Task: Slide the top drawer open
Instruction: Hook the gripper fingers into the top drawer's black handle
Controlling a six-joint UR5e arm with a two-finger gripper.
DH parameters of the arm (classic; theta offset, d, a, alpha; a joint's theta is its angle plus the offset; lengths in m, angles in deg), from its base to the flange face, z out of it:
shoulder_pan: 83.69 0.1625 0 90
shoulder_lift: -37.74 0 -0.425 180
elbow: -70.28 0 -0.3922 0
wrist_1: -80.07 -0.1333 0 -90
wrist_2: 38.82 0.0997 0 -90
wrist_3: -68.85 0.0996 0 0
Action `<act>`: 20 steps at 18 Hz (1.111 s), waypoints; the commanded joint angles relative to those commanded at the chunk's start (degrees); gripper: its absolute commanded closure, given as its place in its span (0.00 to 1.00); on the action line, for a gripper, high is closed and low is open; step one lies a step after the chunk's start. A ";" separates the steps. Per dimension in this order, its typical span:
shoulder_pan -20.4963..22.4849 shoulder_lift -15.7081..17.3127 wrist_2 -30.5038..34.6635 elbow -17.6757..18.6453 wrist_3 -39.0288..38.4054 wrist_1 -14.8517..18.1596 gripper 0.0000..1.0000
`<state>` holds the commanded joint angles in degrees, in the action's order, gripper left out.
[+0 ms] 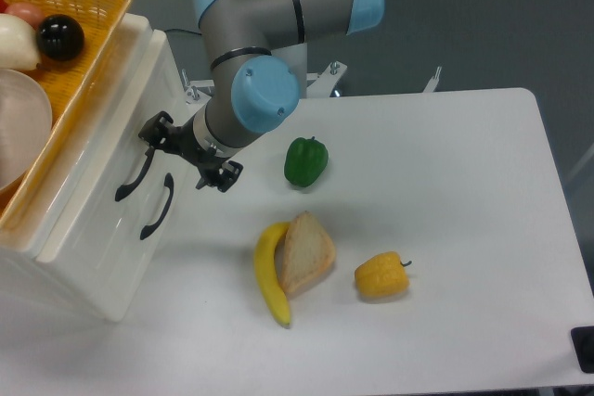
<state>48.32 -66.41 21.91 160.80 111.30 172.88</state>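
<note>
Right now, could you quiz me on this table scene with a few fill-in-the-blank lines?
1. The pepper nearest the pincer is ____.
2. The bread leans on a ____.
3. Each drawer handle is coloured ____.
4. The top drawer is ____, not open.

Missing words: green; banana; black; closed

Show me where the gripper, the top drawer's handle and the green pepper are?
gripper (184, 147), fixed camera, between its fingertips.
top drawer's handle (135, 176), fixed camera, curved black bar.
green pepper (305, 161), fixed camera, body middle.
</note>
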 joint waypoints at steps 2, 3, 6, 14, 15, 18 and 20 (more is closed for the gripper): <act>-0.09 -0.35 -0.26 0.00 0.00 -0.09 0.00; -0.17 -0.44 -0.53 0.00 0.00 -0.09 0.00; -0.18 -0.62 -0.70 0.00 0.09 -0.18 0.00; -0.18 -0.88 -1.50 0.00 0.00 -0.26 0.00; -0.18 -0.97 -1.50 0.00 0.09 -0.35 0.00; -0.26 -1.41 -1.50 -0.18 0.00 -0.44 0.00; -0.26 -1.49 -1.50 -0.18 0.00 -0.44 0.00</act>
<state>48.06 -67.90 20.42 160.63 111.30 172.44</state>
